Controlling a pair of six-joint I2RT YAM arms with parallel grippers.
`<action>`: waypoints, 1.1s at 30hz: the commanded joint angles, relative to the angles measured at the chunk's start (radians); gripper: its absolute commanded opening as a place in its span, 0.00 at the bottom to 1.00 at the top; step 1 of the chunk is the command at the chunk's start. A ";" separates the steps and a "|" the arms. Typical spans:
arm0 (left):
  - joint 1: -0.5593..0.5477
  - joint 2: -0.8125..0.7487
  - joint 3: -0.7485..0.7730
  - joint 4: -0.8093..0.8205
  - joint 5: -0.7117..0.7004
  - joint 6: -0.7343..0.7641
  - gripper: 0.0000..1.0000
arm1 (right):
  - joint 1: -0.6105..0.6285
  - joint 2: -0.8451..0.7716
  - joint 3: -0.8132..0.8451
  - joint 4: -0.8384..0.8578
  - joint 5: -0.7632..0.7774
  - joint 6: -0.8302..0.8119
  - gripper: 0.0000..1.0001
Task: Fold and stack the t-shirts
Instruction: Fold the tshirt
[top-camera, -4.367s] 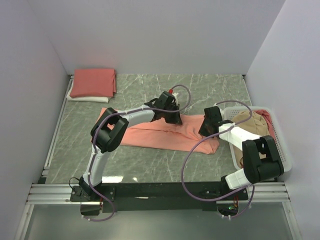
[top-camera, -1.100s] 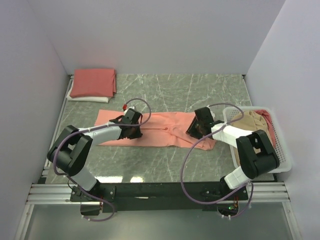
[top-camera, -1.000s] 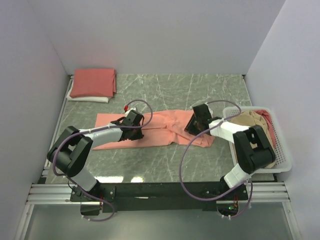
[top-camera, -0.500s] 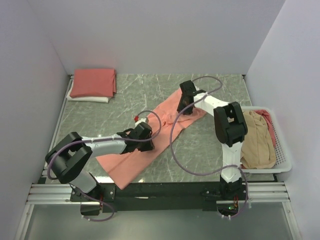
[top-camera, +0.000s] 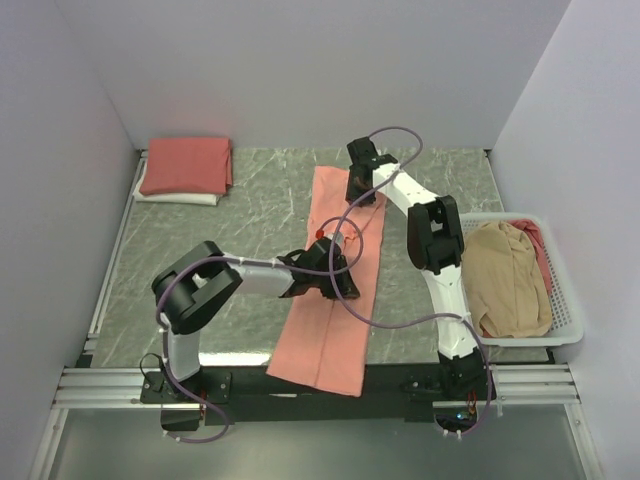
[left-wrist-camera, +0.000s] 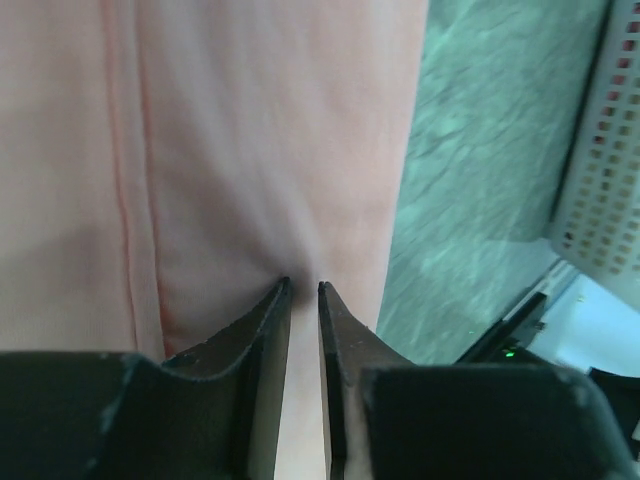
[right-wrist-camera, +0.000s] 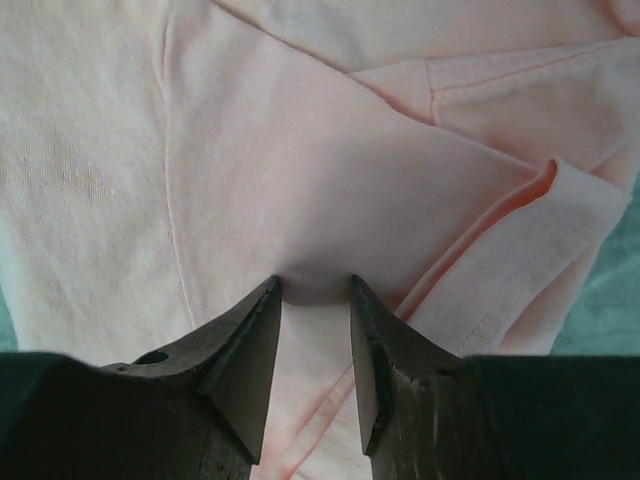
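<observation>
Both wrist views crop the salmon-pink t-shirt (left-wrist-camera: 250, 150) at the top edge. At the overhead view's upper left, a white t-shirt (top-camera: 175, 198) shows only as a sliver beneath a folded salmon t-shirt (top-camera: 187, 164).

Probably a lab booth: plain walls (top-camera: 300, 70), marbled table (top-camera: 250, 195).

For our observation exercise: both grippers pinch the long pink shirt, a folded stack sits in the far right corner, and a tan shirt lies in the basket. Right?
No. The top external view shows the folded stack in the far left corner, not the right. Both grippers are part open over the pink shirt, not pinching it. The rest stands.
</observation>
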 joint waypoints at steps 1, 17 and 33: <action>-0.007 0.074 0.059 0.025 0.083 -0.035 0.24 | -0.018 0.065 0.056 -0.022 -0.045 -0.048 0.41; 0.088 0.032 0.189 -0.012 0.198 0.033 0.38 | -0.075 -0.102 0.081 0.039 -0.125 -0.065 0.64; 0.053 -0.241 -0.119 -0.133 0.042 0.105 0.17 | 0.001 -0.416 -0.479 0.159 -0.053 0.104 0.60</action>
